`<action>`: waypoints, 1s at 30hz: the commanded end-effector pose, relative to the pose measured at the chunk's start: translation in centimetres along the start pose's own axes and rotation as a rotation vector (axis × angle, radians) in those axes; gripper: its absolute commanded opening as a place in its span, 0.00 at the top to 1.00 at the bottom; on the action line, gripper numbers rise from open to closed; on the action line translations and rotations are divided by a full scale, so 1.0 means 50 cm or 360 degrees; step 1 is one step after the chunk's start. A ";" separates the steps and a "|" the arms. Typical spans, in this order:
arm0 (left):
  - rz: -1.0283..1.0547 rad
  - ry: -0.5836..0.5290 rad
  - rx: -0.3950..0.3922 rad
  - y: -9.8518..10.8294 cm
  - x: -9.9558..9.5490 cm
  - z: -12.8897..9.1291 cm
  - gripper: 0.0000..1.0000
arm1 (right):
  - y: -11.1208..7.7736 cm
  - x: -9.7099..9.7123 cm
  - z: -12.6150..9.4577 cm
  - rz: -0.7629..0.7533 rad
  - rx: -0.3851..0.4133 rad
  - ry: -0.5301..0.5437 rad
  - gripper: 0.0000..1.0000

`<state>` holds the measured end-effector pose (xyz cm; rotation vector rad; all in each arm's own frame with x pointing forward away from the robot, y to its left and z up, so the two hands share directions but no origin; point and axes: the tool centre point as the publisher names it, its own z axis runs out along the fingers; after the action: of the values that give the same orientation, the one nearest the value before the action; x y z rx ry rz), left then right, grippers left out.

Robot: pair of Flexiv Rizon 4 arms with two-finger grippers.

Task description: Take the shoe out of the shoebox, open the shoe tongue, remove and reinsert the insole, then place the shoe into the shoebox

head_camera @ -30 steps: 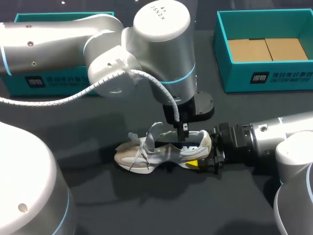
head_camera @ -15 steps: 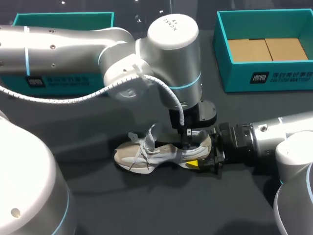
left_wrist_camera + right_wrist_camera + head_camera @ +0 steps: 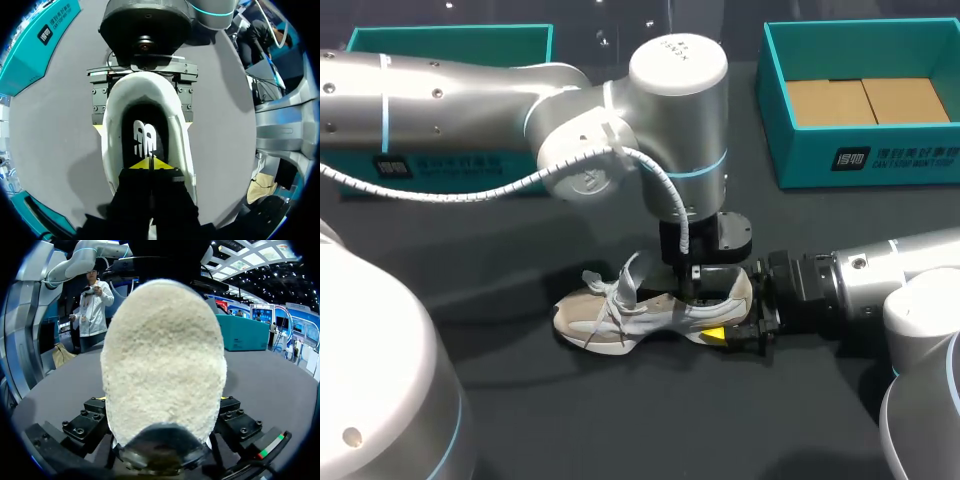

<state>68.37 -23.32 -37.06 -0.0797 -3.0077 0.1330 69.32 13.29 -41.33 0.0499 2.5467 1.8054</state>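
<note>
A grey-white shoe (image 3: pixel 620 312) lies on its sole on the dark table, toe to the left, tongue and laces pulled up. My right gripper (image 3: pixel 748 318) comes in level from the right. Its fingers (image 3: pixel 85 424) stand wide on both sides of the heel (image 3: pixel 162 360) and hold it. My left gripper (image 3: pixel 693 288) points straight down into the shoe's mouth. In the left wrist view its yellow tips (image 3: pixel 150 164) are shut together on the black insole (image 3: pixel 145 137) near the heel, with nothing seen between them.
An open teal shoebox (image 3: pixel 775 110) with a cardboard floor stands at the back right. A second teal box part (image 3: pixel 450 40) sits at the back left, partly behind my left arm. Bare table lies in front of the shoe.
My left arm has lowered its shut gripper from above the shoe down into its mouth. The shoe and my right gripper have stayed put.
</note>
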 end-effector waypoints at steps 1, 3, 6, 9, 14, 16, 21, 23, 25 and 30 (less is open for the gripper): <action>0.0029 0.0026 0.0016 0.025 0.007 -0.003 1.00 | 0.001 0.001 0.000 0.0000 0.0004 -0.0001 1.00; 0.0055 0.0040 0.0017 0.036 0.015 -0.002 1.00 | 0.001 0.001 0.000 0.0000 0.0004 -0.0001 1.00; 0.0091 0.0032 0.0014 0.052 0.031 0.004 1.00 | 0.001 0.001 0.000 0.0000 0.0004 -0.0001 1.00; 0.0111 0.0030 0.0008 0.061 0.041 0.009 1.00 | 0.001 0.001 0.000 0.0000 0.0004 -0.0001 1.00; 0.0146 0.0043 0.0007 0.070 0.046 0.010 1.00 | 0.001 0.001 0.000 0.0000 0.0004 -0.0001 1.00; 0.0154 0.0043 0.0012 0.071 0.047 0.011 1.00 | 0.001 0.001 0.000 0.0000 0.0004 -0.0001 1.00; 0.0133 -0.0012 0.0009 0.059 0.045 0.030 0.87 | 0.001 0.001 0.000 0.0000 0.0004 -0.0001 1.00; 0.0145 -0.0050 -0.0002 0.055 0.046 0.039 0.79 | 0.001 0.001 0.000 0.0000 0.0004 -0.0001 1.00; 0.0152 -0.0074 -0.0007 0.049 0.045 0.049 0.76 | 0.001 0.001 0.000 0.0000 0.0004 -0.0001 1.00; 0.0151 -0.0130 -0.0011 0.035 0.040 0.062 0.68 | 0.001 0.001 0.000 0.0000 0.0004 -0.0001 1.00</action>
<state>66.52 -20.81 -39.17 -0.2279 -3.0743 0.1524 69.24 13.25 -41.41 0.0477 2.5472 1.8039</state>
